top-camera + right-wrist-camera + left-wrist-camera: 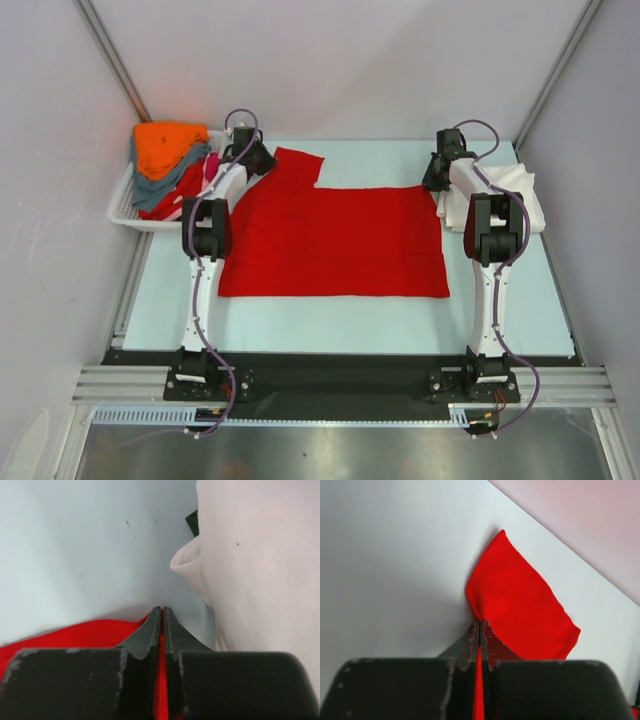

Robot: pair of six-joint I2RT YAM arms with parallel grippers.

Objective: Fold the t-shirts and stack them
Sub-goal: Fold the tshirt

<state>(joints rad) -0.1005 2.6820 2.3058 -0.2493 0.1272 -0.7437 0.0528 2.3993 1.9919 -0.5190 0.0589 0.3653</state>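
We see the red shirt (335, 240) spread flat mid-table. L gripper (479, 639) & R gripper (162, 625) each pinch its far corners, jaws fully closed on cloth. White shirt (520, 195) lies beside R arm.

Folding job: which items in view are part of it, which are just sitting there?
Job:
- red t-shirt, pinched by left gripper and right gripper
- cream-white t-shirt
- orange t-shirt, grey-teal t-shirt in the basket

Not:
- white mesh basket
- table
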